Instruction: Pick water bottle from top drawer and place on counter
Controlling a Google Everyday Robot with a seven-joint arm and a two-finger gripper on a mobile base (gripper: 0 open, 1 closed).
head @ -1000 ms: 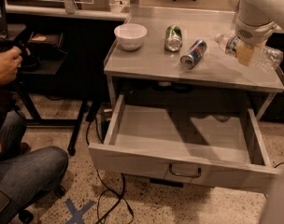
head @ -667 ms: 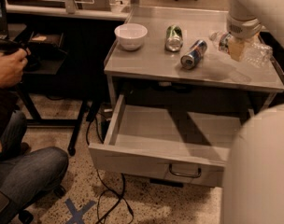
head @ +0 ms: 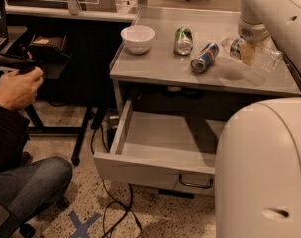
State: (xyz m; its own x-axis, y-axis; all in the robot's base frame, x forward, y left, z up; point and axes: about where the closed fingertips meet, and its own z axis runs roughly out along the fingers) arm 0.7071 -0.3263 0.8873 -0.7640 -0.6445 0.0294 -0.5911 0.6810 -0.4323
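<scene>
The water bottle (head: 267, 59) is clear crinkled plastic and lies crosswise at the right of the grey counter (head: 160, 66), its cap end (head: 230, 44) pointing left. My gripper (head: 248, 52) comes down from the white arm above and is closed around the bottle's middle. It holds the bottle just over the counter, with a shadow beneath it. The top drawer (head: 163, 142) is pulled out below and its visible part is empty. Its curved handle (head: 195, 184) shows on the front panel.
A white bowl (head: 137, 37), a green can (head: 183, 39) and a blue-and-silver can (head: 204, 57) sit on the counter left of the bottle. My white arm housing (head: 262, 172) hides the drawer's right part. A seated person (head: 17, 133) and a dark desk (head: 51, 58) are at left.
The white arm housing has swung into the lower right foreground, covering the drawer's right side. My gripper with the bottle stays over the counter's right end, shifted slightly left.
</scene>
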